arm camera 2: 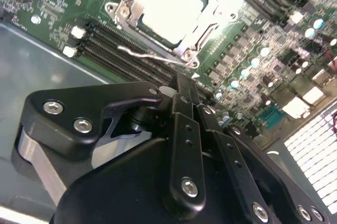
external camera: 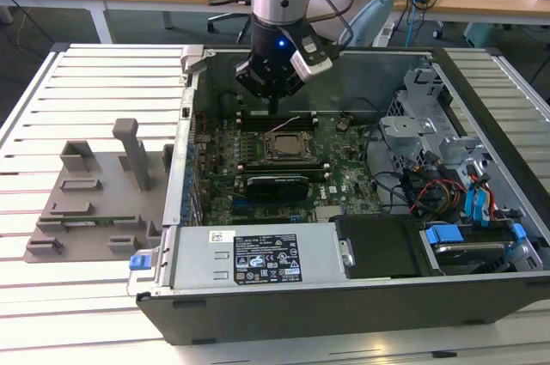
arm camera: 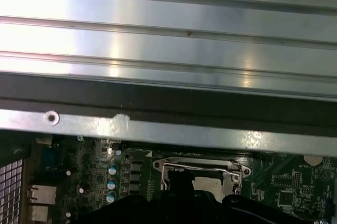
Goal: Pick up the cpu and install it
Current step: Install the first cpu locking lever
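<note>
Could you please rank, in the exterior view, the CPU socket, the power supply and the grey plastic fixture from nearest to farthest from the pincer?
1. CPU socket, on the motherboard just below the pincer.
2. Power supply, at the case's front edge.
3. Grey plastic fixture, outside the case, at the exterior view's left.

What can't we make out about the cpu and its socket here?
- Silvery-grey square cpu: in the second wrist view, glare washes out its top; seating unclear.
- Dark metal-framed socket: in the first wrist view, the black gripper covers part of it.
- Exterior view: socket contents too small to tell.
</note>
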`<state>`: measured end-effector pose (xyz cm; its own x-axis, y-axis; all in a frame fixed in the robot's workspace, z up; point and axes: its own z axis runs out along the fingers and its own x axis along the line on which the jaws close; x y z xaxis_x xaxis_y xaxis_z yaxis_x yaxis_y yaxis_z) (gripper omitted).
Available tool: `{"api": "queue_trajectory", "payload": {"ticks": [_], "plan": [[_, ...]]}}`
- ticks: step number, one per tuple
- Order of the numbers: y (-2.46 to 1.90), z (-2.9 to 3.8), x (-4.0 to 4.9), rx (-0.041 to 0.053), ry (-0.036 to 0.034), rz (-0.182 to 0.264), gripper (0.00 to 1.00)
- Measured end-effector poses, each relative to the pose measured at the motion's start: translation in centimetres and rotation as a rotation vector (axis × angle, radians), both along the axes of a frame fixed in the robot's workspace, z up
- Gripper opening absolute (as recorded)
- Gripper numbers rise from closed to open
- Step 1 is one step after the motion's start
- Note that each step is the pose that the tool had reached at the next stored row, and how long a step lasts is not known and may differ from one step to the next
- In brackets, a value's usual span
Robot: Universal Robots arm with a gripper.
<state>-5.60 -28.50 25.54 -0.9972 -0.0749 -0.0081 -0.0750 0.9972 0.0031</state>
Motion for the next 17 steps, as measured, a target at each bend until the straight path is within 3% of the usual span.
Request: {"api": "queue_trajectory", "payload": {"ticks": [1, 3, 4, 7, 9, 17], "plan": [[-0.23, -0.06, 0.0, 0.0024, -0.0001, 0.0, 0.11], [-0.55, -0.16, -0.01, 0.0173, 0.0, -0.001, 0.11], [-0.65, -0.19, 0.0, 0.0315, -0.0001, -0.002, 0.11], [-0.9, -0.36, 0.0, 0.0603, 0.0, -0.006, 0.11], [-0.97, -0.45, 0.11, 0.0844, 0.0015, -0.007, 0.11], [-0.97, -0.61, 0.11, 0.0859, 0.0015, -0.007, 0.11]]}}
